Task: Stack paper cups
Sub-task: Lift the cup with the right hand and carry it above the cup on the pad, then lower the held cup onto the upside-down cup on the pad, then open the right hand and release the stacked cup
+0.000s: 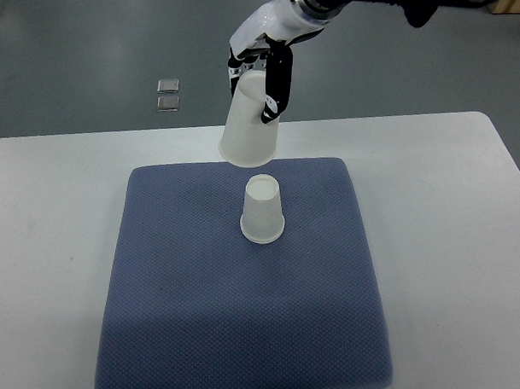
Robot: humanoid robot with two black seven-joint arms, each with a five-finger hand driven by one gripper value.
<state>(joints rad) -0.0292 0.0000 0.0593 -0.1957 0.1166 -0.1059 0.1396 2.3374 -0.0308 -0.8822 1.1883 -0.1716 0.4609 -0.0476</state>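
A white paper cup [263, 212] stands upside down on the blue mat [196, 303], a little behind the mat's middle. My right hand [269, 67] reaches in from the upper right and is shut on a second white paper cup [248, 126]. It grips the cup near its base and holds it mouth-down and slightly tilted in the air. The held cup hangs above the mat's far edge, just behind and slightly left of the standing cup, and does not touch it. The left arm does not show.
The mat lies on a white table [464, 219] whose far edge runs behind the held cup. Two small clear squares [168, 94] lie on the grey floor beyond the table.
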